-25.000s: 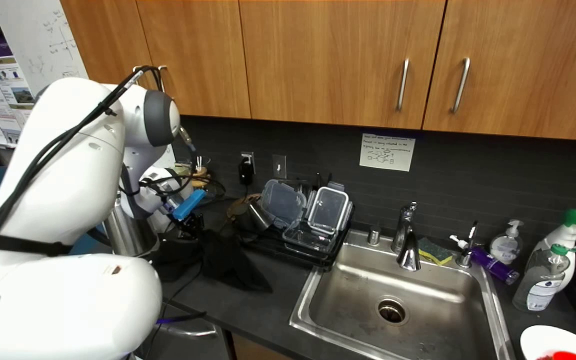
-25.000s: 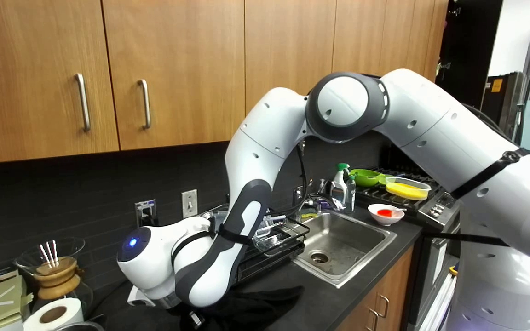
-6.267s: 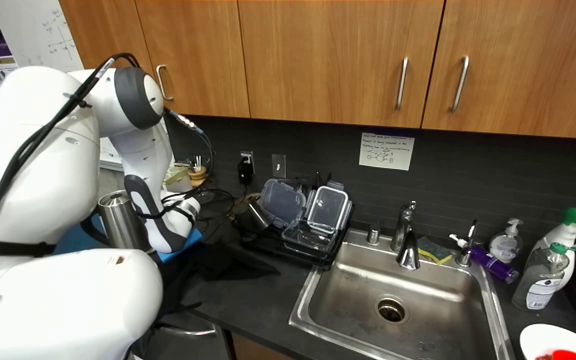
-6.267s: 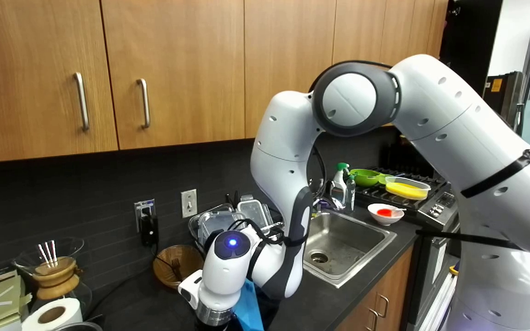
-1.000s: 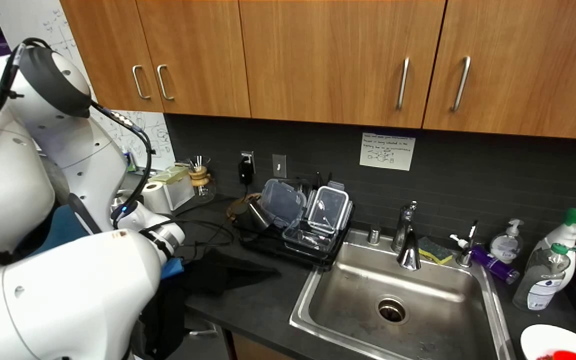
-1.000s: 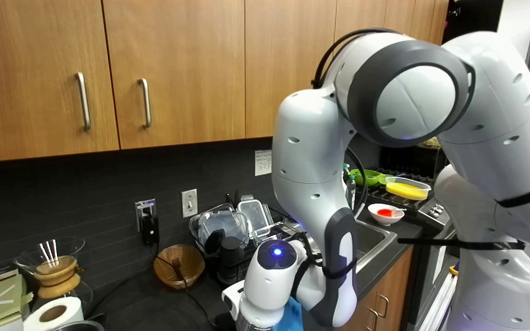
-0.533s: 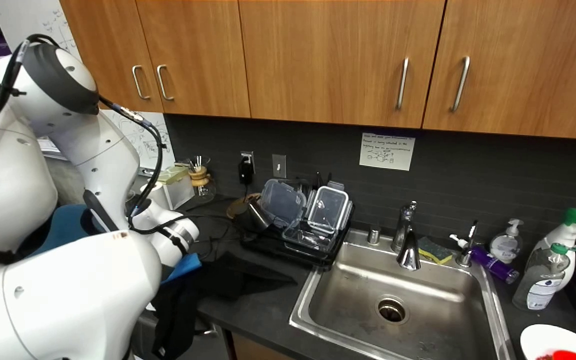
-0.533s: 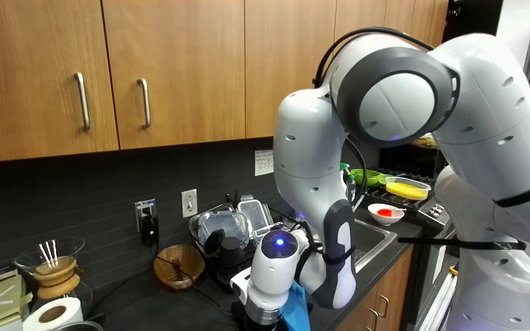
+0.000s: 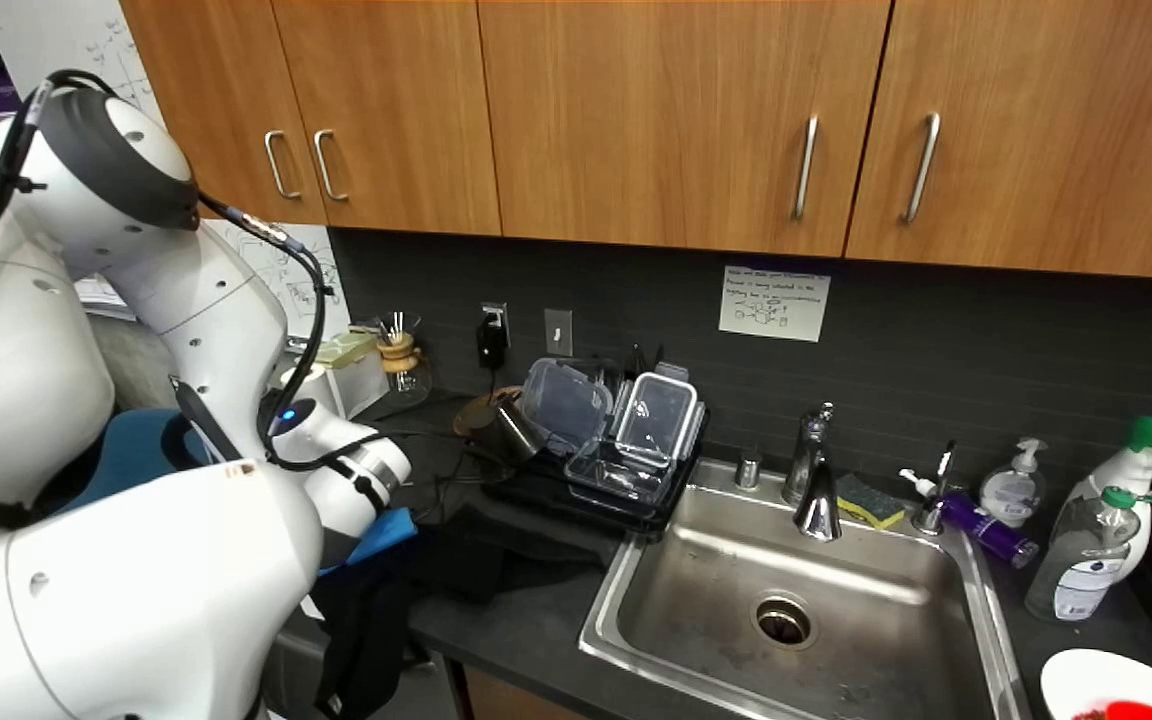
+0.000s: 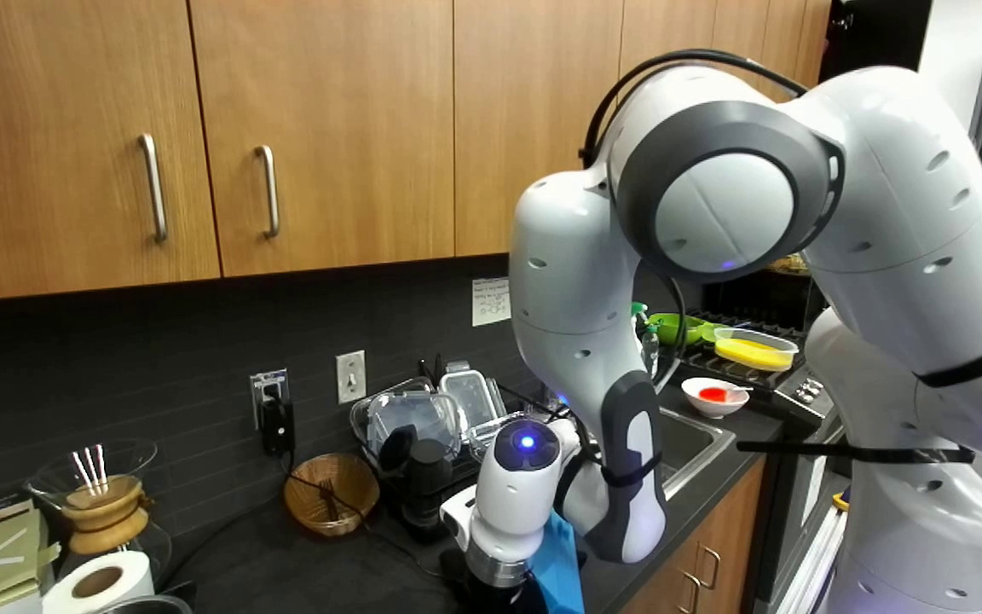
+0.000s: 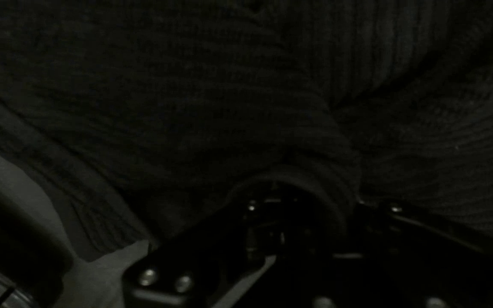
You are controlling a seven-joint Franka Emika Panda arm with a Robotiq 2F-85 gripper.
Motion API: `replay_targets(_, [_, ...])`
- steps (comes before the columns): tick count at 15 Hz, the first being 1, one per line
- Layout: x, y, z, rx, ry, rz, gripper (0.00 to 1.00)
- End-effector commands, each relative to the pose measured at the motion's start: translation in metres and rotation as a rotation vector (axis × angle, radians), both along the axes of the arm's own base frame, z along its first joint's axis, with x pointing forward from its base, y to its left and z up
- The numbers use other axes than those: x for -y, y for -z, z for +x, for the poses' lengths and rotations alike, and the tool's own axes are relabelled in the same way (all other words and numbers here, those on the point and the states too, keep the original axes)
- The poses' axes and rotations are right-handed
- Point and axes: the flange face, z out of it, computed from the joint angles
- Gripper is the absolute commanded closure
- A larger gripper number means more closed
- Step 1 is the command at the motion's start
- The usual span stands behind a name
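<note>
From where I stand, the gripper (image 11: 306, 218) looks closed on a dark ribbed cloth (image 11: 165, 107), whose folds run together at its jaws; the wrist view is very dark, so I cannot tell how much fabric is pinched. The cloth lies partly on the counter (image 9: 526, 615) and partly over its front edge: in an exterior view one part hangs down there, while another stretches along the counter, from the gripper's side toward the sink (image 9: 696, 620), and its narrow end is near the sink's rim. So the single arm (image 9: 221, 325) is at the end of the cloth which is away from the sink. As for containers, clear boxes (image 9: 656, 415) lean in the black dish rack (image 9: 656, 522) behind the cloth, a wicker basket (image 10: 308, 486) holds what seems a fork (image 10: 329, 497), a white bowl (image 10: 717, 411) has something red (image 10: 713, 394) inside, and a clear tub (image 10: 768, 338) on the stove (image 10: 806, 390) contains something yellow (image 10: 751, 354)
</note>
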Motion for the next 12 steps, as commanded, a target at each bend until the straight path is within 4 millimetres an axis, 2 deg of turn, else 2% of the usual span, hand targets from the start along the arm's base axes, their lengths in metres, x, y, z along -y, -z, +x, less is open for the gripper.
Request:
replay_targets(1, [0.004, 0.0047, 0.001, -0.001, 0.024, -0.003, 0.98])
replay_targets(8, [0.0049, 0.0054, 0.0005, 0.004, 0.05, -0.002, 0.98])
replay_targets(9, [0.004, 0.0055, -0.0001, 0.006, 0.039, -0.009, 0.68])
replay_targets(10, [-0.0009, 0.0005, 0.0021, 0.009, 0.044, 0.011, 0.93])
replay_targets(12, [-0.0003, 0.0003, 0.0027, 0.01, 0.045, 0.009, 0.82])
